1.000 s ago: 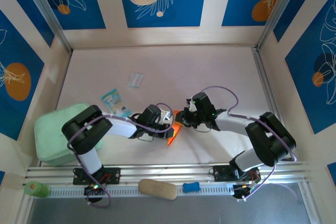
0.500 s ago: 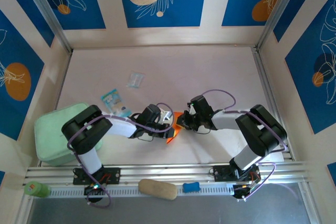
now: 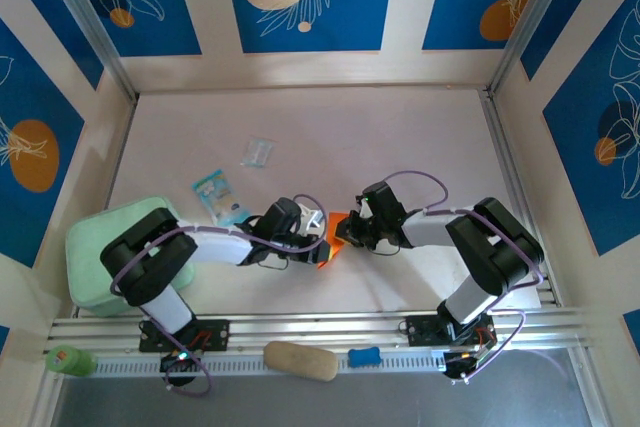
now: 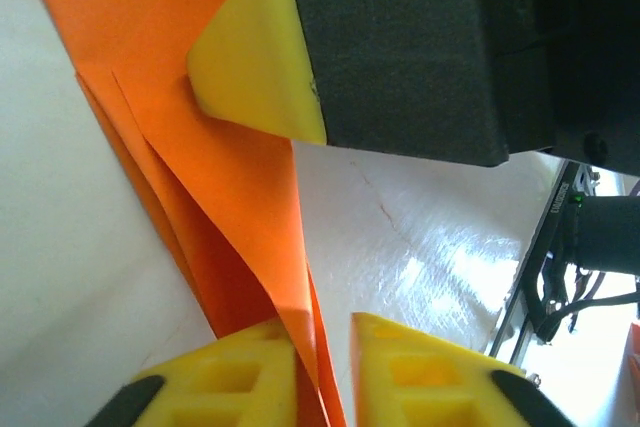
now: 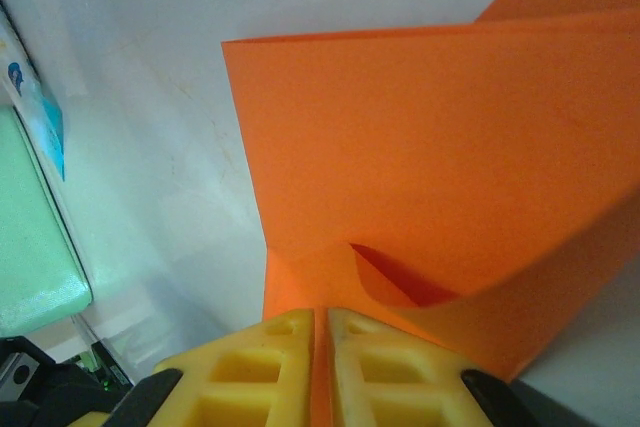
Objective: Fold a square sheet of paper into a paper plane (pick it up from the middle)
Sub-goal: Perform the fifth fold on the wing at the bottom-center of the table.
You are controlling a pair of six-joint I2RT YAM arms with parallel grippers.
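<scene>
Right wrist view: we see our right gripper (image 5: pixel 322 325) pinching the orange paper (image 5: pixel 430 147); in the left wrist view, the left gripper (image 4: pixel 322 347) stands slightly parted around its edge.

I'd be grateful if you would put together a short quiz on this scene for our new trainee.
1. True or false: the right gripper is shut on the orange paper.
2. Which thing lies at the left side of the table?
A. a green pad
B. a red mug
C. a pair of scissors
3. Which lies nearer the arms' bases, the blue-and-white packet or the clear wrapper?
Key: 1 true; 2 A; 3 the blue-and-white packet.
</scene>
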